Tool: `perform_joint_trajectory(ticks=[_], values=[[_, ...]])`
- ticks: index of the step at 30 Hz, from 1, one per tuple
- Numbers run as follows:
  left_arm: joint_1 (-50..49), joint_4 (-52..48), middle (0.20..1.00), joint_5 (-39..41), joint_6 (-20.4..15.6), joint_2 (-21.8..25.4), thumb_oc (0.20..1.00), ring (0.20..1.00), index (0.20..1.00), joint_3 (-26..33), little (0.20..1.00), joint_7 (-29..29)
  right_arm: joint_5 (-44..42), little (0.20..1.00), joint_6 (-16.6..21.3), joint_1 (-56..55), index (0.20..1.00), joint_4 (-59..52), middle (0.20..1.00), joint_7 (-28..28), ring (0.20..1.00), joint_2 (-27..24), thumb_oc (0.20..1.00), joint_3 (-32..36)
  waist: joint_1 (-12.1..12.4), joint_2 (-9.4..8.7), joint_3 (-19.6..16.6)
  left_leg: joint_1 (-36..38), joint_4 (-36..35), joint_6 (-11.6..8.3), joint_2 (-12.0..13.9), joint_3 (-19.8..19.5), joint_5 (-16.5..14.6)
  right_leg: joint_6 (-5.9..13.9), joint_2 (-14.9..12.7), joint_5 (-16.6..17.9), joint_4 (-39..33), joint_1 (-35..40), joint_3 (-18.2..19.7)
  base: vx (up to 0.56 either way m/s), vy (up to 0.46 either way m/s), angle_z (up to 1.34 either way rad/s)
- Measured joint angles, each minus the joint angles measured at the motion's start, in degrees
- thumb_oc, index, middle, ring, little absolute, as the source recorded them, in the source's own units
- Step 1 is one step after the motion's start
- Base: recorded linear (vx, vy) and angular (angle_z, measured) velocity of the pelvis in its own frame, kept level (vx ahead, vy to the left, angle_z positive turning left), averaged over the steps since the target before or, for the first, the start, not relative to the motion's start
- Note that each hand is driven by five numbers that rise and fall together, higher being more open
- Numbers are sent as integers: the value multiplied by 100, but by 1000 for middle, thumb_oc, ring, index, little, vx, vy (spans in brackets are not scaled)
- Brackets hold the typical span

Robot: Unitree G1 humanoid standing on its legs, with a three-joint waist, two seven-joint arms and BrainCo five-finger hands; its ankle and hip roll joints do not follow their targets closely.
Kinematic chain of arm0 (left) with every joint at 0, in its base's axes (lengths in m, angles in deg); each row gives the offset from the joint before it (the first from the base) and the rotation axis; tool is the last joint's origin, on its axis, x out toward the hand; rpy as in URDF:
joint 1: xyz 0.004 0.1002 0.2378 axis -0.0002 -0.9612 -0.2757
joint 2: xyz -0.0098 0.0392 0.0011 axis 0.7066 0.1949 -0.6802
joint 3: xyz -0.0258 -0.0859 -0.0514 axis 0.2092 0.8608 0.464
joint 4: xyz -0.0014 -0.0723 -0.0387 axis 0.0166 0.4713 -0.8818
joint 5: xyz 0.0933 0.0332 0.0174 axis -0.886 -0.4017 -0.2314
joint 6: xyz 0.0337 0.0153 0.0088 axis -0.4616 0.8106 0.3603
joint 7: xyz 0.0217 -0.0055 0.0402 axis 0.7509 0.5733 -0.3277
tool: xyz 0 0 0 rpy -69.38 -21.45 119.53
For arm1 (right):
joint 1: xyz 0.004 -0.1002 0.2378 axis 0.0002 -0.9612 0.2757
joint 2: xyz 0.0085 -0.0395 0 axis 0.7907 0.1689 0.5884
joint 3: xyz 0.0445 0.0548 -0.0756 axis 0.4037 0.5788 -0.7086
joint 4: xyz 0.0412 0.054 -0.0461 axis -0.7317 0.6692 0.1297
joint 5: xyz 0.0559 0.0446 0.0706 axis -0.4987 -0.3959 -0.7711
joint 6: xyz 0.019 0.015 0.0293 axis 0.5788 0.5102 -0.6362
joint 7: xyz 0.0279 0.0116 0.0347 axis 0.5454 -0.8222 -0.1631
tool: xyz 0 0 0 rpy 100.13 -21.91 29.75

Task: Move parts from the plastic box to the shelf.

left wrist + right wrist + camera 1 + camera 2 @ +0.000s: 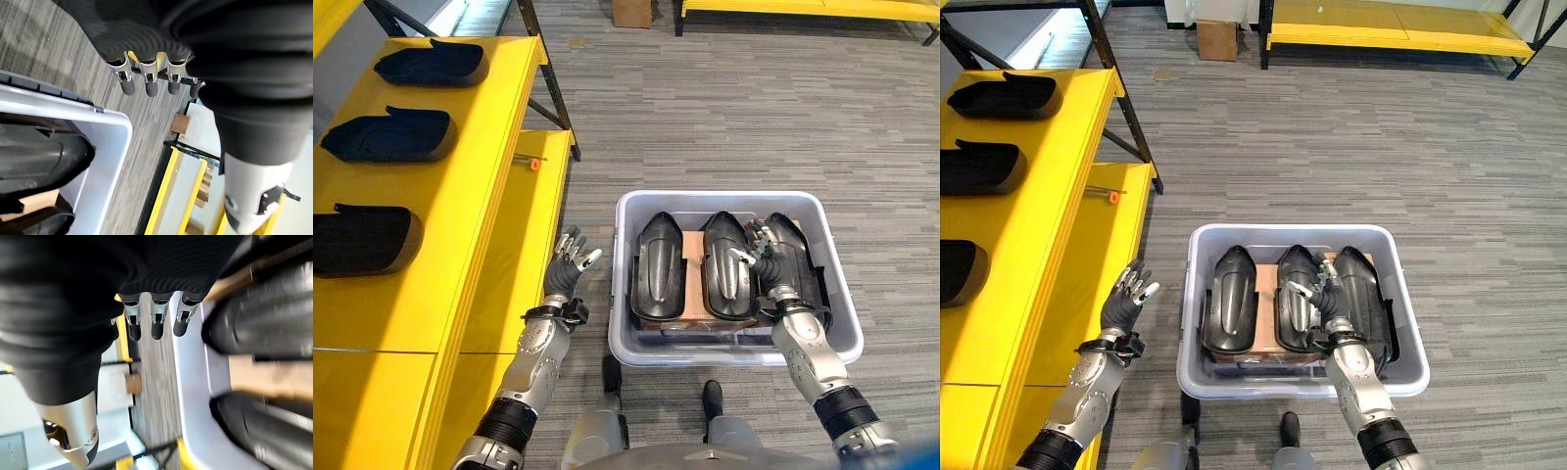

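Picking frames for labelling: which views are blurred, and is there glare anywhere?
Right wrist view: black parts and box smeared. Left wrist view: box rim sharp. Left eye view: bright sunlit patch on the yellow shelf; parts in the box clear.

3 black parts point(386, 134) on yellow shelf point(480, 196)

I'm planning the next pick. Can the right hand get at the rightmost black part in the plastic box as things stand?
Probably yes. The right hand hangs open over the plastic box, just above the rightmost black part. The box has no lid, and nothing lies on that part.
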Motion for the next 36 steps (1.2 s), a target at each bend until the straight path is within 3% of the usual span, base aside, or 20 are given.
perform_joint_trajectory(ticks=[7,10,11,14,28,36], values=[[469,-94,1000,-2,-150,8,1000,1000,1000,-163,1000,-19,323,1000,185,178,1000,309,1000,-532,1000,-270,1000,580,-66,238,200,-374,4,5,26,-10,160,-5,34,56,0,-353,-5,-59,-19,1],[607,-123,1000,-2,-217,5,1000,1000,1000,-299,1000,-18,390,1000,200,470,1000,626,1000,-728,1000,-320,1000,580,-98,377,479,-441,4,1,32,13,170,-3,38,81,0,-449,9,-58,-14,-8],[789,-128,1000,-1,-242,4,1000,1000,1000,-413,1000,-17,417,1000,241,684,1000,770,1000,-813,1000,-468,1000,582,-112,435,725,-566,5,8,42,45,197,11,40,126,1,-602,55,-60,-20,-13],[1056,-128,1000,2,-287,10,1000,1000,1000,-534,1000,-16,422,1000,342,1118,1000,1498,1000,-1002,1000,-680,1000,589,-104,480,1033,-631,5,13,48,137,204,26,33,149,0,-706,118,-39,-13,-13],[1272,-137,1000,10,-307,32,1000,1000,1000,-963,1000,5,668,1000,460,1134,1000,1507,1000,-1586,1000,-1114,1000,1105,-173,663,1493,-801,6,19,45,316,208,42,23,203,2,-999,314,-4,-11,-6],[1412,-187,1000,12,-309,44,1000,1000,1000,-1109,1000,22,884,1000,516,936,1000,1389,1000,-1991,1000,-1181,1000,1464,-468,731,1544,-859,5,20,53,490,207,56,22,260,3,-1174,519,1,-10,-11]])
